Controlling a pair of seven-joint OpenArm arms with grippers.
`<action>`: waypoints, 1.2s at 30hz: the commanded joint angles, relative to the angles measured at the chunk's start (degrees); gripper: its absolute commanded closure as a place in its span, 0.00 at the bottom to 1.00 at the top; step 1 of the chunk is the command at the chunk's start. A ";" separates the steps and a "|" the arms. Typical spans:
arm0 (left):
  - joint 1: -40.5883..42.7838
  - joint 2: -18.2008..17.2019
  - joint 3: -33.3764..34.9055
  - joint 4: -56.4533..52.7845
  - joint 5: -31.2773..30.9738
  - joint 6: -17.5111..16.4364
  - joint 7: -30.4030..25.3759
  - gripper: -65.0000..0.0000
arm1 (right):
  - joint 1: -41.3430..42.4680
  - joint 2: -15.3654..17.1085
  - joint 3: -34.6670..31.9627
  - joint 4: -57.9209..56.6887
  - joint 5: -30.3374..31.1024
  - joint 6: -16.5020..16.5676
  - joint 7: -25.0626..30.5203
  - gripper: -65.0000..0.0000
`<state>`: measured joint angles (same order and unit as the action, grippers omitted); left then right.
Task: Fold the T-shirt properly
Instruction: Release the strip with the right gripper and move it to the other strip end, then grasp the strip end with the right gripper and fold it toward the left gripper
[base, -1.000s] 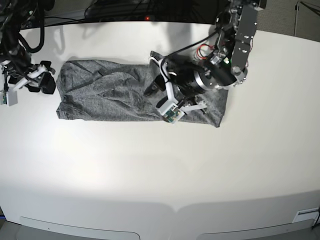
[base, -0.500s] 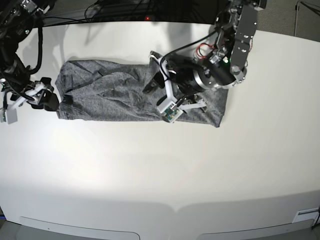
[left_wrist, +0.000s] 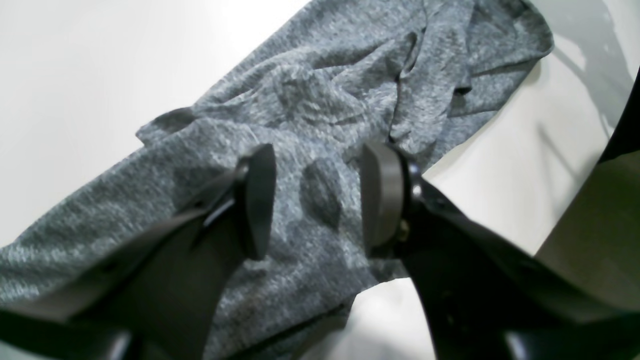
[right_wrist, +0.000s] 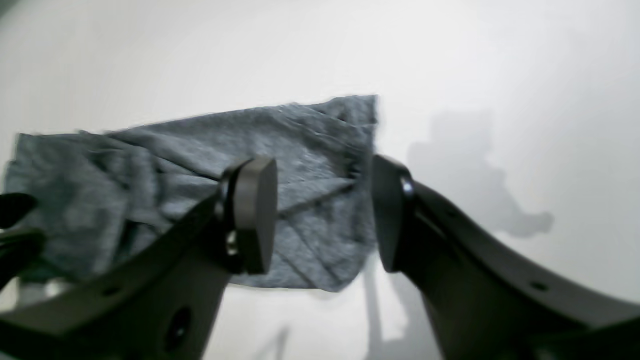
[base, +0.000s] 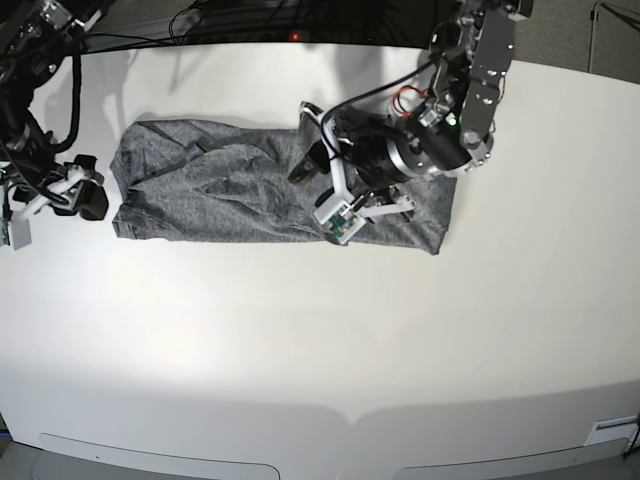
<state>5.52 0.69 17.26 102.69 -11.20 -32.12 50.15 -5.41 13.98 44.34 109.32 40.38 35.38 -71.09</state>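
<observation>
The heather-grey T-shirt (base: 220, 195) lies as a long wrinkled band across the far half of the white table (base: 320, 340). My left gripper (base: 305, 163) hovers over the shirt's middle, open and empty. In the left wrist view (left_wrist: 317, 200) its fingers straddle creased fabric (left_wrist: 320, 100) without holding it. My right gripper (base: 92, 190) is just off the shirt's left end, open and empty. In the right wrist view (right_wrist: 322, 217) the shirt's end edge (right_wrist: 300, 150) shows beyond the open fingers. The left arm hides part of the shirt's right half.
Dark cables and equipment (base: 250, 15) lie along the table's back edge. The table's front edge (base: 320, 420) curves along the bottom of the base view.
My right gripper has shifted slightly, staying beside the shirt's left end. My left gripper has shifted slightly toward the far side, still open.
</observation>
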 joint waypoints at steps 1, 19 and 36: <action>-0.74 0.39 0.04 1.18 -0.85 -0.24 -0.92 0.58 | 0.61 1.38 0.26 -0.13 0.22 0.37 2.01 0.44; -0.76 0.35 0.04 1.18 -0.76 -0.26 -1.75 0.58 | 7.65 3.02 0.15 -33.86 -3.96 3.45 11.61 0.28; -0.61 -16.48 0.04 1.16 8.83 12.55 -2.23 0.58 | 7.61 3.02 -8.68 -36.48 3.76 4.62 1.42 0.31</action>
<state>5.63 -15.64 17.47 102.72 -2.35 -19.57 48.80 1.89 16.40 35.62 72.42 44.75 39.92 -68.62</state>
